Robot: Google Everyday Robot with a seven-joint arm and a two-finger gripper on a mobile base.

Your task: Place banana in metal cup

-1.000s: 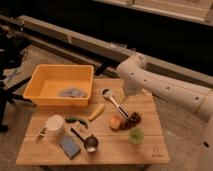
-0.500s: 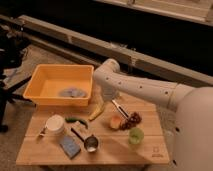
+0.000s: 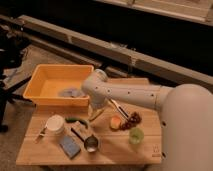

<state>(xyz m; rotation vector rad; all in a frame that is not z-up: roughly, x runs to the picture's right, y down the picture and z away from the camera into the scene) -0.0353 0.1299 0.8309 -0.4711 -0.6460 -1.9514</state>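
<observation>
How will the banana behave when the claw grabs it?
The banana, just below the claw, looks small and smooth: probably light, possibly slippery. Its curved shape may let it pivot on the wooden table if nudged off-centre.

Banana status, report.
Gripper still above banana, near the yellow bin. Banana on table, not yet in metal cup. Green vegetable close beside; path to cup looks open.
</observation>
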